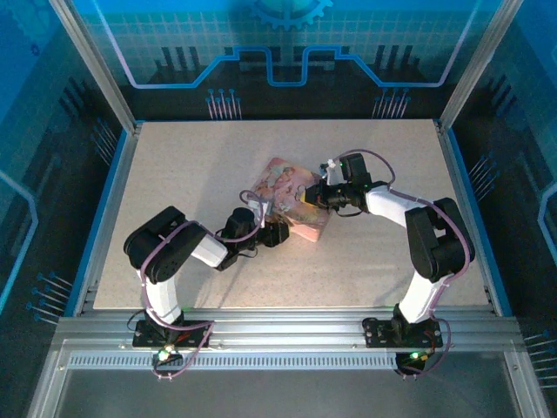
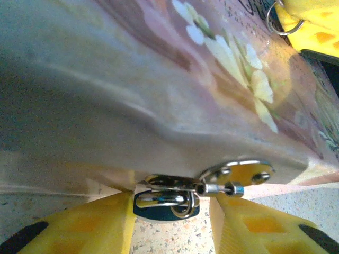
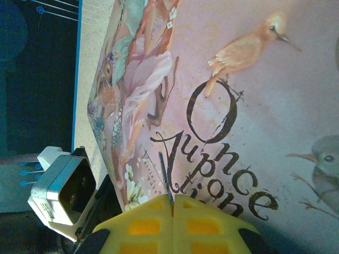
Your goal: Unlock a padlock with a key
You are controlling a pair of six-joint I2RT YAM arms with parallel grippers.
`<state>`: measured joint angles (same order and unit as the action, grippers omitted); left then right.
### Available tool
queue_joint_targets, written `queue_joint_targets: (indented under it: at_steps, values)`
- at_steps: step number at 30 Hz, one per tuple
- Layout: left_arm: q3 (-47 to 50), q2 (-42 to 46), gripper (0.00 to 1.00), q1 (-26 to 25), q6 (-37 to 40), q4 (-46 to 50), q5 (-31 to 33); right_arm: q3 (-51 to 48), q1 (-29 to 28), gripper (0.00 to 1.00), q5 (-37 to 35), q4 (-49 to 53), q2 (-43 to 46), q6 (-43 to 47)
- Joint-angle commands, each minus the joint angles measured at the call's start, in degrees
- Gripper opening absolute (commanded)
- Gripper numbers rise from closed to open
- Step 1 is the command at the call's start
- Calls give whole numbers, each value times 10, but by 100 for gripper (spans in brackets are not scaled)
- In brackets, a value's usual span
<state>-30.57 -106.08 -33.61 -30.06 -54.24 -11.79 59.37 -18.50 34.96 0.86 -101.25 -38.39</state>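
From above, a pink illustrated tin (image 1: 291, 202) lies at an angle in the middle of the speckled bench (image 1: 174, 165). The left tool (image 1: 272, 230) is at the tin's lower left edge, low over the bench. The right tool (image 1: 307, 198) comes in from the right and sits over the lid, right of its centre.

From the left wrist, the tin's side wall spans the upper frame, with pale flowers toward the upper right. At the bottom centre, a shiny hasp plate (image 2: 238, 172) with small rivets sits on the tin's lower edge. Just left of and below it hangs the padlock (image 2: 164, 205), dark bluish, with its metal shackle through the hasp. The left tool's yellow fingers (image 2: 79, 227) rise from the lower left and lower right corners, spread apart with the padlock between them. The left finger is right against the lock's side, and a sliver of bench shows between the lock and the right finger, so this tool is released and grips nothing. In the upper right corner, a thin key ring (image 2: 276, 22) lies against the right tool's yellow finger.

From the right wrist, the lid fills most of the frame, showing birds, a figure among flowers and dark lettering. At the bottom centre, the right tool's two yellow fingers are clenched together on the key (image 3: 165, 177). Its thin dark blade sticks up from the seam across the lettering. The left arm's white wrist camera (image 3: 63, 193) is in the lower left.
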Motion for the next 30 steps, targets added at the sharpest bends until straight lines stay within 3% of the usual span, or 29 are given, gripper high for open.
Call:
queue_joint_targets:
  at_steps: [1, 7, 15, 30]
  values:
    - [-15, 1, 41, -8, 14, 14, 23, -23, -12, 3, -20, 55, -6, 3]
    - [-18, 12, 33, -9, 12, 18, 16, -24, -14, 3, -22, 53, 2, 2]
    - [-21, 61, 32, -20, 19, 67, 14, -11, -25, 3, -42, 50, 40, 19]
    - [-62, 185, 32, -30, -60, 229, -23, -117, -49, 2, -127, 60, 256, 133]
